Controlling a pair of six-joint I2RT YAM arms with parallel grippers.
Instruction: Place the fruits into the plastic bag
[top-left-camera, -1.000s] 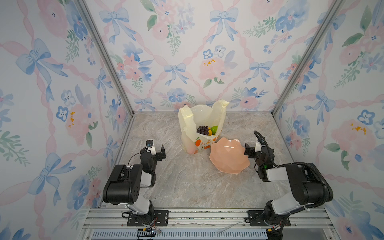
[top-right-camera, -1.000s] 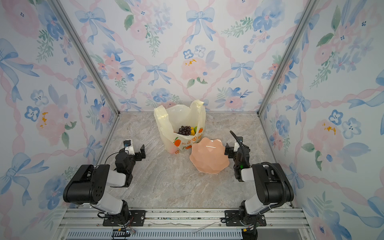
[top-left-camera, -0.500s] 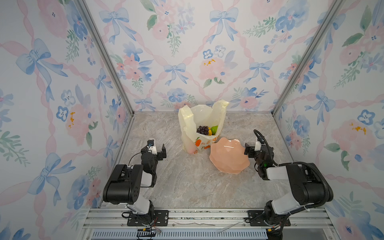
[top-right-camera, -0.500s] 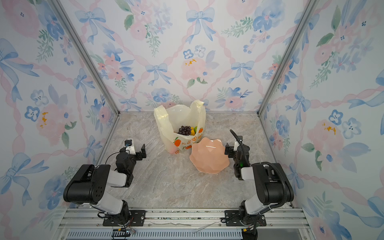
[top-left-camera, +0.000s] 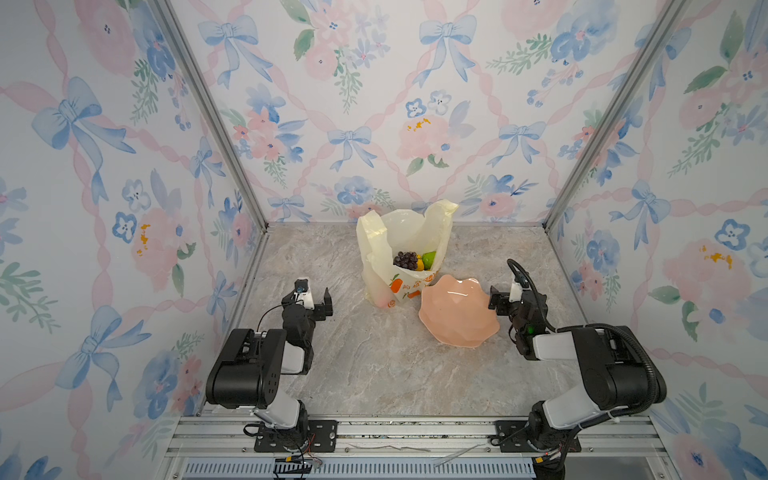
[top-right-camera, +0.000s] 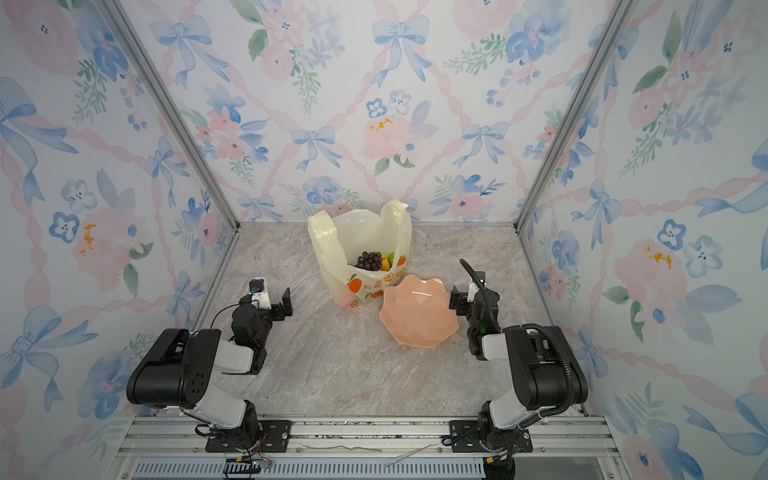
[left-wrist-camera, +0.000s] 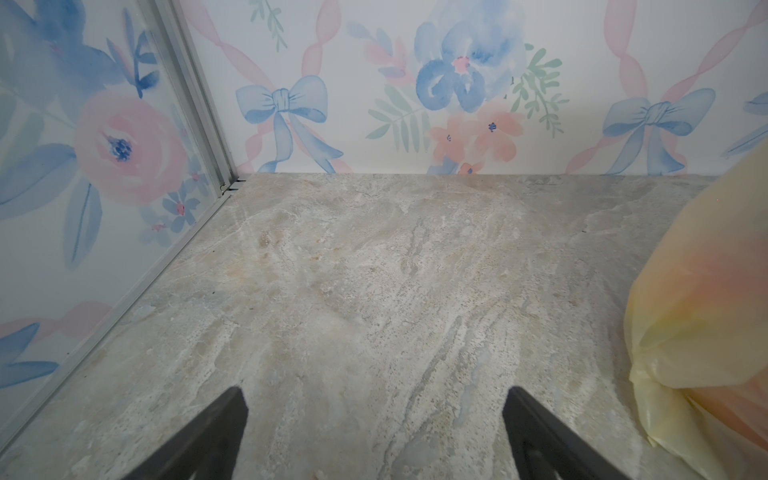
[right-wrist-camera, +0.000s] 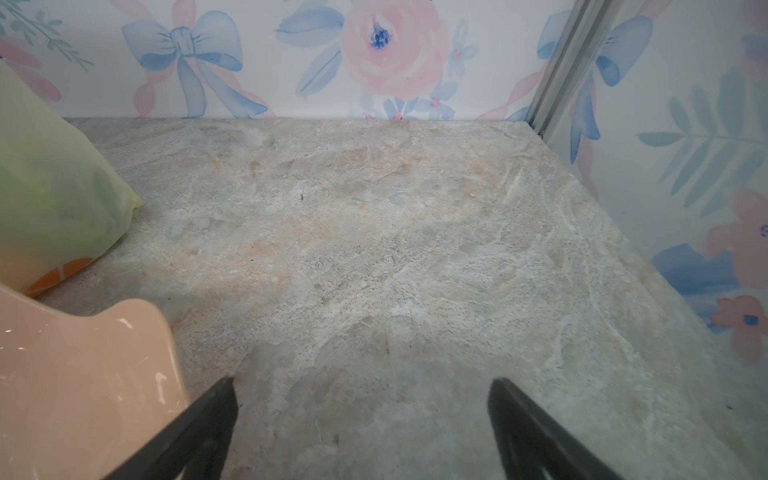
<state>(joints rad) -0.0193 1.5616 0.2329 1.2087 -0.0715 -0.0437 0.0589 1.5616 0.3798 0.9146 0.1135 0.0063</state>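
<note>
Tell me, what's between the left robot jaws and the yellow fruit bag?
Nothing but bare marbled table. Both top views show that stretch clear from the left gripper, jaws open, to the plastic bag; the left wrist view agrees.

Both top views look down from high above the near edge toward the far wall (top-left-camera: 382, 124), sharing almost the whole table (top-left-camera: 374, 374). Each wrist view sits low and close over the table, facing the far wall; both catch the plastic bag (left-wrist-camera: 698, 299), from opposite sides.
</note>
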